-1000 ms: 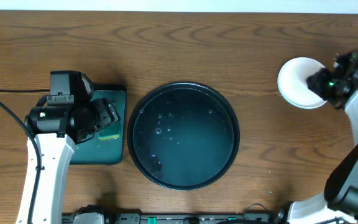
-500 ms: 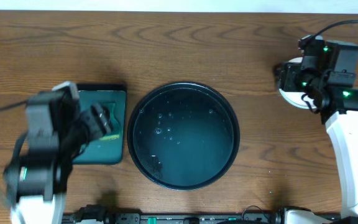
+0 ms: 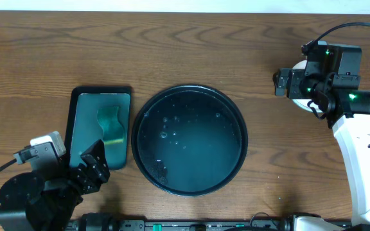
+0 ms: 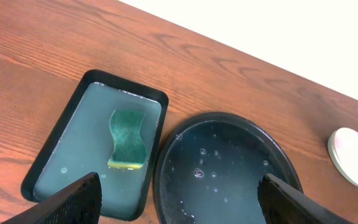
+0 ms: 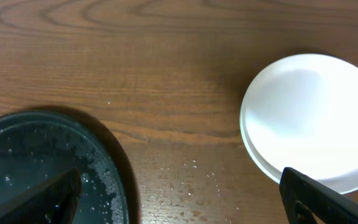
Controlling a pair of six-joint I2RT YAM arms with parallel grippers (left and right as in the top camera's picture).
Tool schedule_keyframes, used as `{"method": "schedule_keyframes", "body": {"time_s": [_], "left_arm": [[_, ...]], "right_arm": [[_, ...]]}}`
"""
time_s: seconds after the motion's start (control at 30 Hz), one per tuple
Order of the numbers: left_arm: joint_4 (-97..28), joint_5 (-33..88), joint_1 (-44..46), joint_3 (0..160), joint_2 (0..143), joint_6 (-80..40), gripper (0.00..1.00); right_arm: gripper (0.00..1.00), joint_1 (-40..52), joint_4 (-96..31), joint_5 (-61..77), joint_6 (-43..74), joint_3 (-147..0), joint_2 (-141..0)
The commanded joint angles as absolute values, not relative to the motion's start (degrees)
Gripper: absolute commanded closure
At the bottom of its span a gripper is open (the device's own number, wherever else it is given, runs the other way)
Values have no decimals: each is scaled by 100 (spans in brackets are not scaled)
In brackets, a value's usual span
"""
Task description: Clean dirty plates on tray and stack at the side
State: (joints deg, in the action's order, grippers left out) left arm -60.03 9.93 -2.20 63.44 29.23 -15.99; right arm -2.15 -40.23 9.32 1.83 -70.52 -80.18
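Observation:
The round black tray [image 3: 189, 88] sits mid-table, wet with droplets and holding no plates; its rim shows in the left wrist view [image 4: 164, 163] and the right wrist view [image 5: 122, 177]. The plates [image 5: 312, 118] are stacked on the wood at the far right, white on top, with another rim just showing beneath. From overhead only an edge of the stack [image 3: 300, 103] shows under the arm. My right gripper [image 3: 286, 83] [image 5: 179, 205] is open and empty, just left of the stack. My left gripper [image 3: 92, 169] [image 4: 182, 208] is open and empty near the front left.
A rectangular black tray [image 3: 76, 128] [image 4: 55, 143] of cloudy water lies left of the round tray, with a green sponge [image 3: 111, 124] [image 4: 127, 138] in it. The plate stack [image 4: 353, 157] shows far right in the left wrist view. Cables run along the front edge.
The right gripper opened, let go of the white plate on the stack and drew back to the left. The left arm pulled back from the sponge tray toward the front edge.

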Motion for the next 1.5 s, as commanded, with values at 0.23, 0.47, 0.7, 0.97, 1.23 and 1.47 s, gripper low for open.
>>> {"method": "schedule_keyframes", "body": {"time_s": [0.23, 0.47, 0.7, 0.97, 1.23, 1.47], "left_arm": [[-6624, 919, -217, 6351, 2919, -1463, 19], [-6726, 919, -217, 6351, 2919, -1463, 19], [-6726, 919, -217, 6351, 2919, -1463, 19], [-6726, 919, -217, 6351, 2919, -1463, 19], [-6657, 910, -217, 6346, 2919, -1459, 19], [-5437, 1170, -189, 5909, 2827, -515, 19]], "right_arm": [[1, -183, -4143, 882, 99, -7122, -8020], [1, -183, -4143, 882, 99, -7122, -8020], [1, -183, -4143, 882, 99, -7122, -8020], [1, -183, -4143, 882, 99, -7122, -8020], [1, -183, -4143, 880, 99, -7122, -8020], [1, -183, -4145, 882, 99, -7122, -8020]]}}
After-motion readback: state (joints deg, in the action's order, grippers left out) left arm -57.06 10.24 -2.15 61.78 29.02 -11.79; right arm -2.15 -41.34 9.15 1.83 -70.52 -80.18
